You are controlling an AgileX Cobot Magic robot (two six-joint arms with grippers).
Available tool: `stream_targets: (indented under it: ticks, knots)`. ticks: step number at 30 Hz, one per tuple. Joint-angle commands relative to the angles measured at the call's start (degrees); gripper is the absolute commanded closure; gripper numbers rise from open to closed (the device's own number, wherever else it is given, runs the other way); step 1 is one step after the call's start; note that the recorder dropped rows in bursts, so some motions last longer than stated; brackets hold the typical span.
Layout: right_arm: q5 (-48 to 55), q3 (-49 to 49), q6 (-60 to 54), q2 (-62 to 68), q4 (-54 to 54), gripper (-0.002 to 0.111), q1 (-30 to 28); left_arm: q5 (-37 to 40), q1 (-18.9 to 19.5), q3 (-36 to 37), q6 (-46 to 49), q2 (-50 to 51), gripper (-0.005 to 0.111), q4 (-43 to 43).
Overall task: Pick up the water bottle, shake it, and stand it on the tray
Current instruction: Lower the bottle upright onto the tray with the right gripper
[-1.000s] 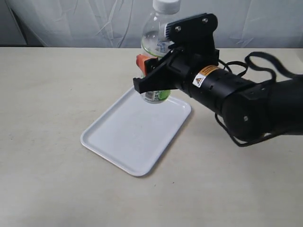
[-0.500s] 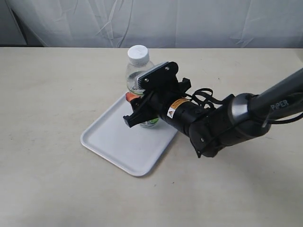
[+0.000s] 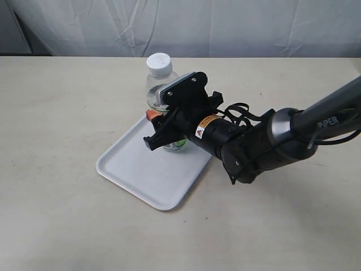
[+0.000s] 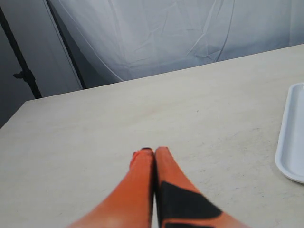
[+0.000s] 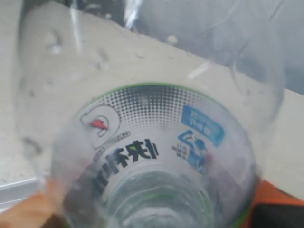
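Note:
The water bottle (image 3: 155,89) stands upright with its white cap up, over the far corner of the white tray (image 3: 138,169). My right gripper (image 3: 159,130) is shut on the bottle's labelled lower half, one orange finger on either side. The base is down at tray level, but the gripper hides whether it touches. The right wrist view is filled by the bottle (image 5: 147,137), with its green-and-white label and blue patch, and the orange fingers (image 5: 278,204) flank it. My left gripper (image 4: 153,154) is shut on nothing above the bare table, with the tray's edge (image 4: 292,135) off to one side.
The tray lies slanted on a beige table (image 3: 62,113), with a white curtain (image 3: 101,25) behind the table's far edge. The right arm's black body (image 3: 254,144) reaches in over the tray's right side. The left arm does not show in the exterior view.
The right gripper has brought the bottle down from well above the table to tray level, then shifted it slightly left. The left gripper's earlier state is not shown.

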Motion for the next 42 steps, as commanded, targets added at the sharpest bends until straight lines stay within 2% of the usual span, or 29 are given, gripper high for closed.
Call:
stream_targets:
  ticks: [1,3,24,42]
  knots:
    - [1.57,-0.17,0.66,-0.17,0.84,0.043,-0.12,-0.77,-0.02,0.21,-0.23,-0.26,0.106,-0.13]
    - [1.96,-0.17,0.66,-0.17,1.0,0.04,-0.12,-0.77,-0.02,0.21,-0.23,-0.26,0.106,-0.13]
    - [16.38,-0.17,2.05,-5.81,4.26,0.04,-0.12,-0.77,-0.02,0.21,-0.23,-0.26,0.106,-0.13]
    - [24.02,-0.17,2.05,-6.43,4.26,0.04,-0.12,-0.77,-0.02,0.21,-0.09,-0.26,0.106,-0.13]
